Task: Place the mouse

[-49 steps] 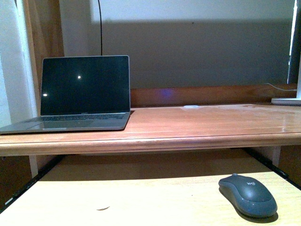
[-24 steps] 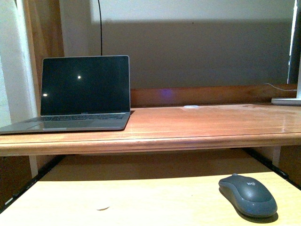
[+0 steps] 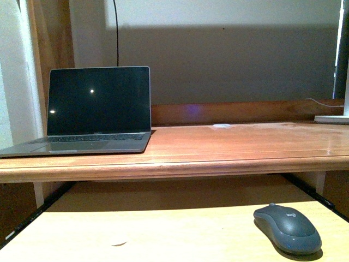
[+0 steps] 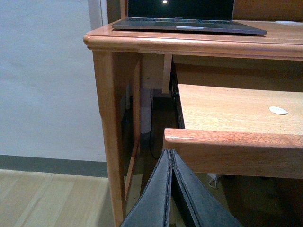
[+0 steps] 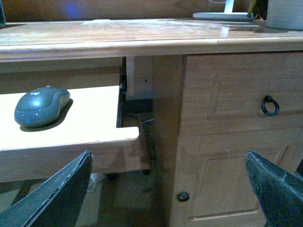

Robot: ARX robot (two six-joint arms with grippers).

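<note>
Open laptop [image 3: 98, 112] on desk [image 3: 229, 147]; pull-out shelf [image 3: 163, 232] below.

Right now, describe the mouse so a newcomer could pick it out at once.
Find the wooden desk with an open laptop on its left. Below its top, a pale pull-out tray extends forward; the mouse sits near its right end. Unlike the big flat laptop, it is small, dark grey, domed and oval.

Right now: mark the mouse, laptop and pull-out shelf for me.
mouse [image 3: 287, 229]: front view, middle of its grey top shell.
laptop [image 3: 98, 101]: front view, centre of the dark screen.
pull-out shelf [image 3: 163, 229]: front view, bare pale wood left of the mouse.
</note>
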